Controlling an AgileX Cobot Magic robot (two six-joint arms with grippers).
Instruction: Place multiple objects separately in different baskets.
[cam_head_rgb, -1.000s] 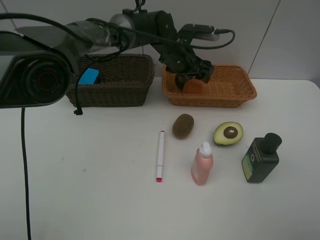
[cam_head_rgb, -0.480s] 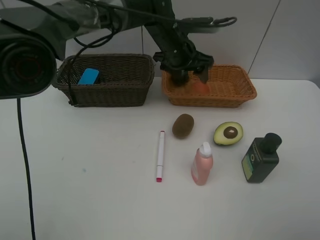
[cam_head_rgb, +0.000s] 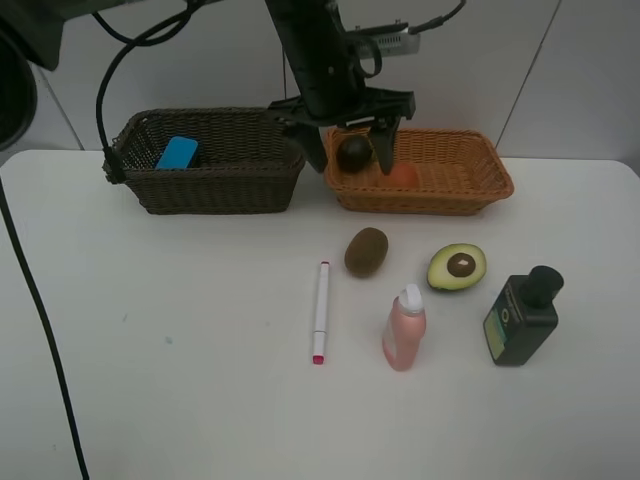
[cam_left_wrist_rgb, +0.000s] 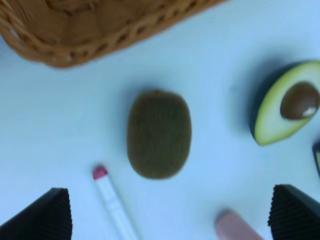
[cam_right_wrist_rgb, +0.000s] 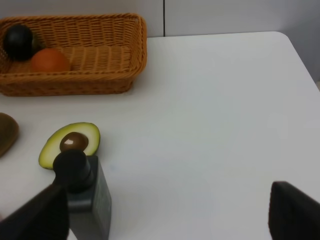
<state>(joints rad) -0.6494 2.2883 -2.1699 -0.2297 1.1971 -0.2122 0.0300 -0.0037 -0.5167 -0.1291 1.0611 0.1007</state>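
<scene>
The light orange basket (cam_head_rgb: 470, 175) holds the dark mangosteen (cam_head_rgb: 354, 152) and the orange bun (cam_head_rgb: 402, 174). Both also show in the right wrist view, the mangosteen (cam_right_wrist_rgb: 19, 36) beside the bun (cam_right_wrist_rgb: 50, 60). Above that basket's left end my left gripper (cam_head_rgb: 353, 168) hangs open and empty. A blue eraser (cam_head_rgb: 178, 153) lies in the dark brown basket (cam_head_rgb: 215, 185). On the table rest the kiwi (cam_head_rgb: 366, 251), halved avocado (cam_head_rgb: 457, 267), white marker (cam_head_rgb: 320, 311), pink bottle (cam_head_rgb: 404, 328) and dark green bottle (cam_head_rgb: 521, 316). My right gripper (cam_right_wrist_rgb: 165, 220) is open near the green bottle (cam_right_wrist_rgb: 82, 192).
Black cables hang from the left arm over the dark basket's left end (cam_head_rgb: 110, 160). In the left wrist view the kiwi (cam_left_wrist_rgb: 159, 134) lies below the gripper, with the marker tip (cam_left_wrist_rgb: 101, 173) and avocado (cam_left_wrist_rgb: 287, 102) beside it.
My left gripper has lifted out of the orange basket, leaving the bun there, and the arm has swung upward. The mangosteen now shows between its fingers.
</scene>
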